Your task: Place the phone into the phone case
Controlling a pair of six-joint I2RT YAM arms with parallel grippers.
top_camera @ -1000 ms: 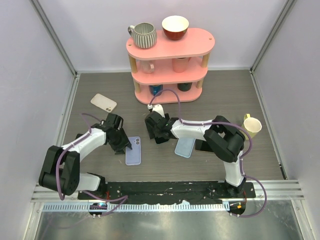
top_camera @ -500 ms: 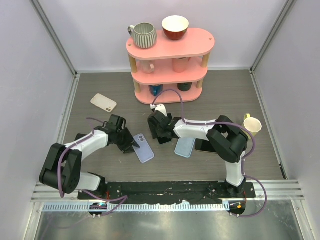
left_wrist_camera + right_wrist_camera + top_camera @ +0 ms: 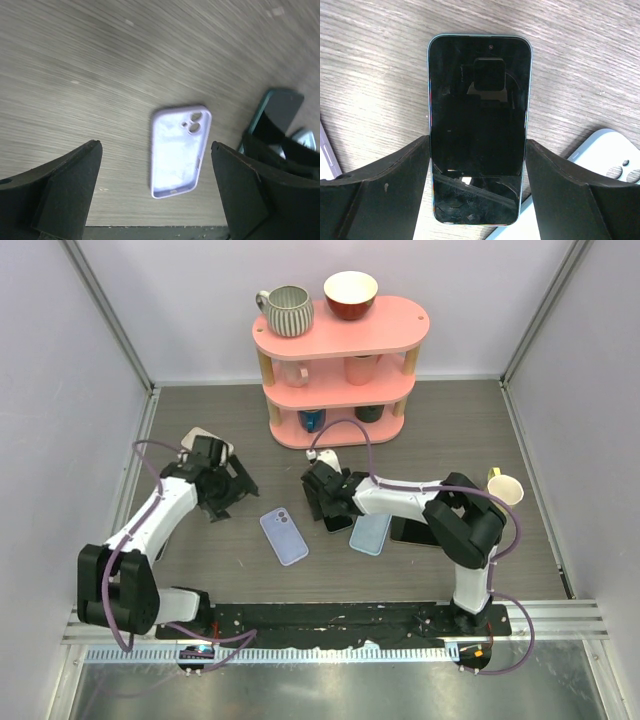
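Lilac case [image 3: 284, 536] open from above; blue case [image 3: 370, 533] crowds right gripper [image 3: 333, 508] holding phone [image 3: 479, 125].

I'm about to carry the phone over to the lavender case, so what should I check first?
1. Right gripper fingers flank the phone on both long edges: ok.
2. Phone screen facing up: ok.
3. Lavender case lying flat, nothing on it: ok.
4. Case cavity facing up: ok.
5. Left gripper open, empty, away from the case: ok.
6. Phone clear of the light blue case: not ok, they overlap in the right wrist view; lift before moving sideways.
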